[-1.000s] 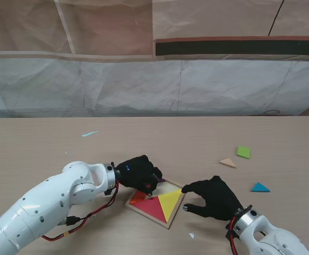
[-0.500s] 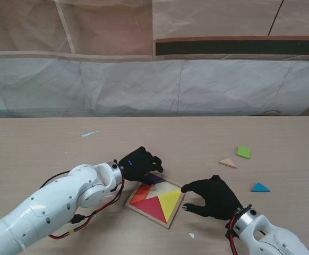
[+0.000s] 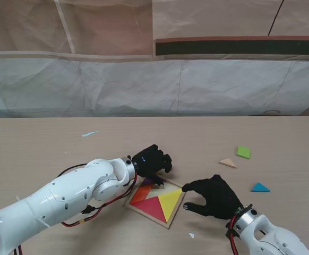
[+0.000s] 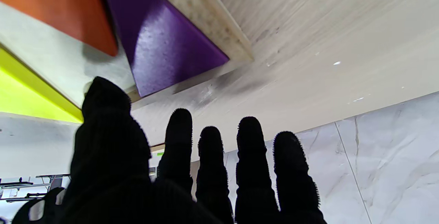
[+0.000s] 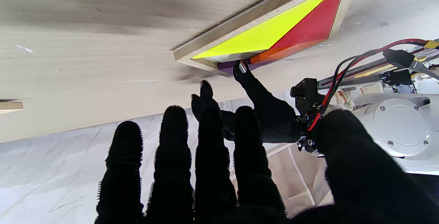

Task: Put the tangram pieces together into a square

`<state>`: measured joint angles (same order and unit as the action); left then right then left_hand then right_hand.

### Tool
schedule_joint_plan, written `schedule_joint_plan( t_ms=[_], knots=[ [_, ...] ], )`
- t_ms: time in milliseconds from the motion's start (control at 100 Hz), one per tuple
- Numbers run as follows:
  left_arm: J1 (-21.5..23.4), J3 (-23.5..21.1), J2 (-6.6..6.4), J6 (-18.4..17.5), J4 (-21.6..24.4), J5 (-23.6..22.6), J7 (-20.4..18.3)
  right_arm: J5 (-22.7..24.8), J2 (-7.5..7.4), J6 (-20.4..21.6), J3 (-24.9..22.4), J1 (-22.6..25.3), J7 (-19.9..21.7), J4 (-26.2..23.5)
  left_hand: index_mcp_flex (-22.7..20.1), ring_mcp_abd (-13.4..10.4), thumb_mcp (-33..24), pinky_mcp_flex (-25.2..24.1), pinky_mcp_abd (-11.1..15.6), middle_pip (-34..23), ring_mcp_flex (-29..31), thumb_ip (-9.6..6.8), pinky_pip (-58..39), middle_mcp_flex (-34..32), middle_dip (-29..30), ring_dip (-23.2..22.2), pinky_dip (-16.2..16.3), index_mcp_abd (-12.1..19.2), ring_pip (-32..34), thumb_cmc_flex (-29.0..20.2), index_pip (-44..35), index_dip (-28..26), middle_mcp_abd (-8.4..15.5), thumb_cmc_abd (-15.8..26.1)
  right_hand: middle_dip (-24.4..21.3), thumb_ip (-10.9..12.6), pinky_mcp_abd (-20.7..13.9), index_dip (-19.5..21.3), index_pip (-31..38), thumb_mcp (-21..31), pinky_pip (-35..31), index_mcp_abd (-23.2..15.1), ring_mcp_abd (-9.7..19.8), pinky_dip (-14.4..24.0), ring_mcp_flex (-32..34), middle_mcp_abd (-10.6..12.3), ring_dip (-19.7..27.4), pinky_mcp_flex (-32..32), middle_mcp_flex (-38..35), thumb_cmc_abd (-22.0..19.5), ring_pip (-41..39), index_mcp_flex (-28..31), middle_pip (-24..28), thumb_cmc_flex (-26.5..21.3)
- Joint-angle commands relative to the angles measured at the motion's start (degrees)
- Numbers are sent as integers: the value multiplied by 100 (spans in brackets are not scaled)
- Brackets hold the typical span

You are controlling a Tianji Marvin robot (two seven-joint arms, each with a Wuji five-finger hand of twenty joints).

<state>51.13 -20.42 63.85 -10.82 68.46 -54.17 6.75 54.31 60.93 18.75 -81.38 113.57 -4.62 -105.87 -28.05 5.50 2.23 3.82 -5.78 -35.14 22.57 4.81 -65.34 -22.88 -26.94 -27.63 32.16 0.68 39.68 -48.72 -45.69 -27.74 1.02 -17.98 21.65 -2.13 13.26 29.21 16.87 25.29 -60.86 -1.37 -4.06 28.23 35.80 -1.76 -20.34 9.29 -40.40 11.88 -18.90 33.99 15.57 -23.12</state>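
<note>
The wooden tray point(image 3: 171, 219) is lying on the table point(image 3: 48, 143) in front of the robot, turned like a diamond. Inside it are sitting a red triangle point(image 3: 153, 207), a yellow triangle point(image 3: 170, 200), an orange parallelogram point(image 3: 139, 195) and a purple piece point(image 3: 147, 182) at the far corner.

The left hand point(image 3: 151, 161) is hovering over that far corner with nothing in its grasp. Its fingers point(image 4: 249, 138) are extending straight and slightly apart, past the tray's edge, while the thumb tip is reaching down toward the bare tray floor beside the purple piece.

The right hand point(image 3: 214, 195) is hovering just beside the tray's right corner, palm down, fingers spreading loosely and holding nothing. Its fingertips are not touching the tray rim.

Three pieces are lying well apart from the tray on the right side of the table: a green square point(image 3: 243, 152), a tan triangle point(image 3: 228, 162) and a blue triangle point(image 3: 259, 187).
</note>
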Motion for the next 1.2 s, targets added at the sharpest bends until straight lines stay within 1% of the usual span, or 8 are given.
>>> schedule_joint_plan(
  t_ms=[0,230,350,700,940,1080,1120,1190],
  knots=[
    [-3,8,49,26,8,-5,-79,2,30,-1,-1,34,48,4,-382,-9,-133,285,-149,-298,295,-75,-275,-223,-172,-168,171,104,222,-150,-363,-185,-20,-136,4,22,13,-35,26,-54,43,-52,15,54,-94,-7,24,-61,118,-131,15,47,-1,-47],
    [-36,142,140,324,-128,62,15,-15,36,-15,10,37,17,14,-1124,188,-89,1692,-298,-605,1460,63,-938,-1133,-319,-207,395,140,875,-644,-1598,124,-235,-632,5,23,8,-35,27,-52,41,-47,11,55,-96,1,23,-61,117,-127,13,47,0,-56],
    [-69,227,177,560,-172,55,31,-26,37,-28,13,44,12,16,-1141,179,-121,2304,-302,-705,1938,52,-1179,-1342,-335,-216,401,52,1098,-735,-1824,76,-352,-680,5,22,9,-35,28,-56,41,-52,18,55,-91,-1,22,-61,118,-129,9,48,0,-47],
    [-53,216,192,937,-215,148,-139,-47,39,-42,-2,51,26,26,-1562,-9,-138,3345,-266,-935,2928,64,-1728,-2016,-314,-51,63,7,1569,-956,-2312,270,-749,-667,4,22,13,-35,28,-56,42,-59,24,55,-92,0,23,-66,125,-131,11,47,-2,-50],
    [113,7,65,1251,37,94,-477,-59,37,-36,2,34,48,31,-1857,14,-133,3597,-232,-989,3226,77,-2038,-2348,-314,-70,-27,-3,1814,-1036,-2403,397,-860,-570,4,23,11,-34,32,-56,44,-50,19,55,-93,6,22,-67,121,-125,10,58,-1,-54],
    [277,-219,-3,1258,180,16,-503,-70,34,-27,22,7,66,40,-1813,31,-106,3449,-281,-873,3101,79,-1936,-2261,-267,-21,-111,-43,1693,-1026,-2231,502,-884,-550,5,23,12,-34,32,-56,43,-59,21,55,-97,-3,23,-64,118,-135,11,55,1,-53],
    [319,-283,-26,1240,233,-21,-514,-69,34,-24,30,-1,64,44,-1731,29,-83,3335,-278,-835,2989,84,-1860,-2174,-254,-2,-143,-46,1625,-972,-2147,531,-724,-513,5,22,15,-34,31,-58,42,-57,16,56,-99,3,23,-63,122,-134,12,53,0,-50],
    [392,-402,-40,1160,293,-87,-427,-70,32,-16,42,-17,66,51,-1484,130,-18,2985,-380,-528,2647,95,-1514,-1874,-91,17,-177,-142,1303,-798,-1438,552,-678,-331,5,23,13,-35,28,-58,42,-55,16,56,-93,5,22,-66,122,-134,10,45,-1,-49]
  ],
)
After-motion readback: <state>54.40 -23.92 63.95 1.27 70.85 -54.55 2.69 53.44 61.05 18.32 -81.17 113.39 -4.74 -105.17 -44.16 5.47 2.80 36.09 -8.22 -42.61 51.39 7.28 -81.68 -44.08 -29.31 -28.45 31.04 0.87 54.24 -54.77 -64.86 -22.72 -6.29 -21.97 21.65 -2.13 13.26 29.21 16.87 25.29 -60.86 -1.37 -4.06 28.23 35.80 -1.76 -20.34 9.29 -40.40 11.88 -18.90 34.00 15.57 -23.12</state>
